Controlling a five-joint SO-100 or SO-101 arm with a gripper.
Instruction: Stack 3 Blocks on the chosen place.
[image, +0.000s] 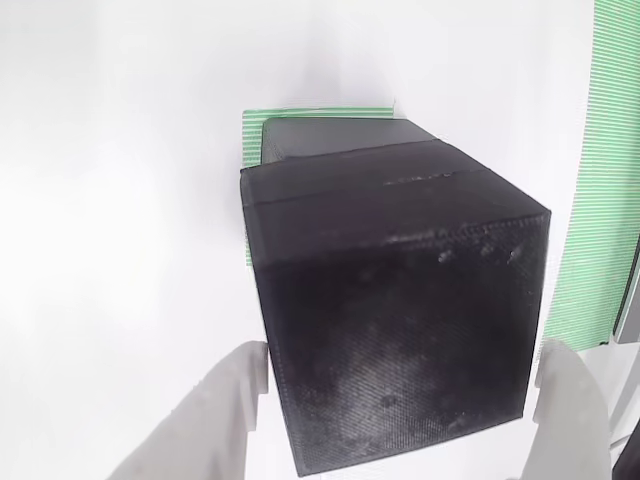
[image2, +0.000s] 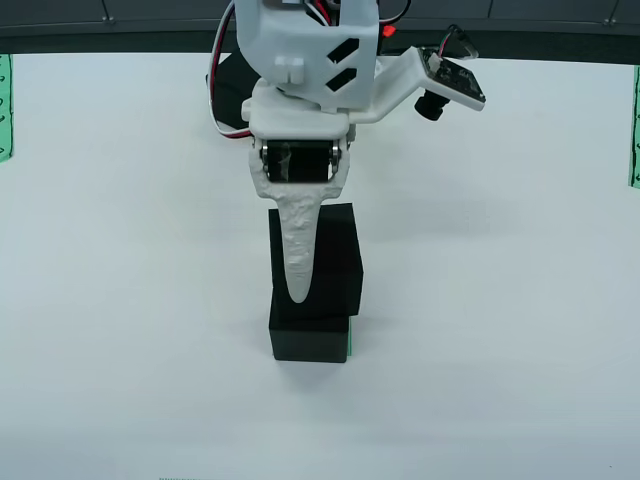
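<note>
I have the top block (image2: 330, 255) released between the open fingers; it sits skewed over the lower block (image2: 308, 338) on the patch (image: 252, 125).

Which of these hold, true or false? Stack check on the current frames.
1. The gripper holds a black block. False: the fingers are open, with gaps on both sides of the block.
2. The top block sits above a lower block. True.
3. The lower block rests on a red patch. False: the patch is green with pale stripes.
4. The top block lines up squarely with the lower one. False: in the front view it is offset to the right and looks slightly tilted.
5. The table is white. True.
</note>
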